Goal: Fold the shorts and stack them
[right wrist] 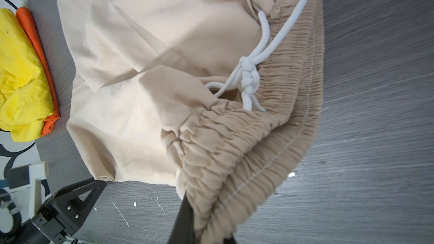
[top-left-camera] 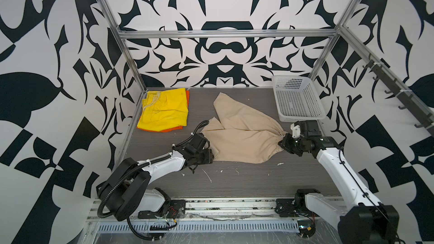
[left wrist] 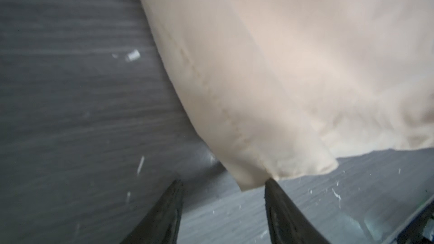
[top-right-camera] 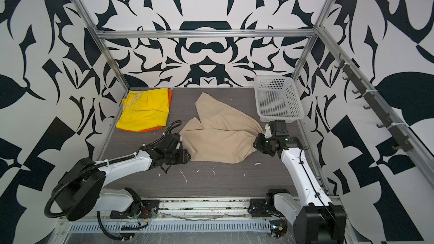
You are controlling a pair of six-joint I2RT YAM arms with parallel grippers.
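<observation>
Clamping the right hand [top-left-camera: 281, 143] on the gathered waistband edge of the beige shorts [top-left-camera: 244, 137] mid-surface [top-left-camera: 234, 179], hovering the left hand [left wrist: 223, 180], fingers [left wrist: 162, 212] apart, at a leg hem corner, leaving open room toward the near edge, resting yellow shorts [top-left-camera: 164, 111] over orange shorts [right wrist: 34, 36] at the far-left corner.

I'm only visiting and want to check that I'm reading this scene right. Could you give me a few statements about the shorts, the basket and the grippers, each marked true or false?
1. The yellow shorts lie folded on top of the orange shorts. True.
2. The beige shorts are inside the white basket. False: they lie spread on the table, beside the basket.
3. The right gripper is shut on the beige shorts' waistband. True.
4. The left gripper is clamped on a leg. False: its jaws stand open at the hem's corner.
</observation>
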